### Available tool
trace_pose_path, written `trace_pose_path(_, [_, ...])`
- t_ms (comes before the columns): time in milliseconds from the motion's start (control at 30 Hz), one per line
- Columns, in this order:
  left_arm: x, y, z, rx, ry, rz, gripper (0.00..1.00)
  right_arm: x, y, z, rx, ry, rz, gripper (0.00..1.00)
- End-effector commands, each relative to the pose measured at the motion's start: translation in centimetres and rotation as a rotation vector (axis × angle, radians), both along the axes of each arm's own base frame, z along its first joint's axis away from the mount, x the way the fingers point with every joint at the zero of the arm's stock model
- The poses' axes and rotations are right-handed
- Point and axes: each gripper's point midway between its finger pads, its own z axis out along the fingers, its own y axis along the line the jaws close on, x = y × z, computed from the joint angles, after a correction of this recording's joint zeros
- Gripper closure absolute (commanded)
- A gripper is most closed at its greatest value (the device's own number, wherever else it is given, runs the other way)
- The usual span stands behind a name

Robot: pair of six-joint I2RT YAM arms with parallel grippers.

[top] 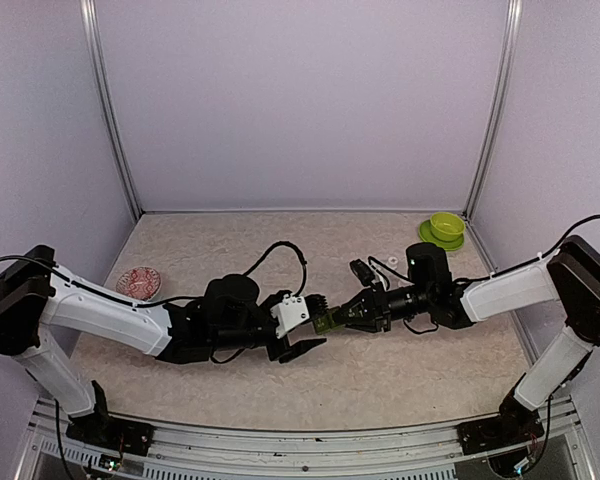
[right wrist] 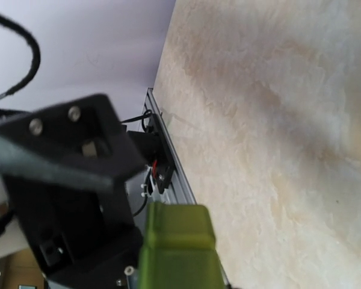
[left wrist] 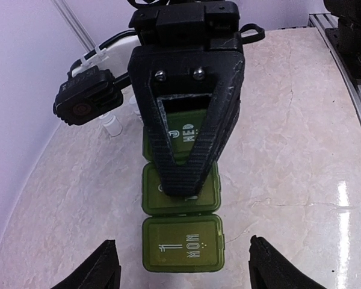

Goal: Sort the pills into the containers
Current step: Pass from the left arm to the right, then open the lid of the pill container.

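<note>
At the middle of the counter (top: 400, 380) the two arms meet head-on. The right gripper (top: 348, 316) is clamped on the containers (top: 328, 321), a dark green strip of three joined lidded compartments. In the left wrist view its upper finger (left wrist: 186, 120) lies along the two far lids, partly covering the one marked WED, while the nearest, marked MON, shows in full. The left gripper (top: 311, 324) has its jaws apart on either side of that MON end, not touching it. The strip is held up off the counter. A lime-green bowl (top: 446, 225) on its saucer (top: 430, 239) stands far right, a pink patterned dish (top: 138, 281) at left.
</note>
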Motion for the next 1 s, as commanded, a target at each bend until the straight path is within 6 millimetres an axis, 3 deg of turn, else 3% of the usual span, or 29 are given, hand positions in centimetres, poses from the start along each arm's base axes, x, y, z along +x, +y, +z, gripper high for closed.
trace_pose_path(0, [0.3, -0.1, 1.2, -0.002, -0.096, 0.036, 0.31, -0.5, 0.1, 1.3, 0.036, -0.019, 0.010, 0.84])
trace_pose_path(333, [0.6, -0.8, 0.3, 0.061, -0.123, 0.060, 0.34, -0.6, 0.0, 1.7, 0.042, -0.018, 0.003, 0.84])
trace_pose_path(700, [0.3, -1.4, 0.5, 0.065, -0.143, 0.052, 0.50, -0.7, -0.1, 1.5, 0.041, -0.014, 0.001, 0.84])
trace_pose_path(967, [0.2, -1.8, 0.0, 0.078, -0.142, 0.044, 0.52, -0.8, -0.2, 1.3, 0.042, -0.011, 0.005, 0.85])
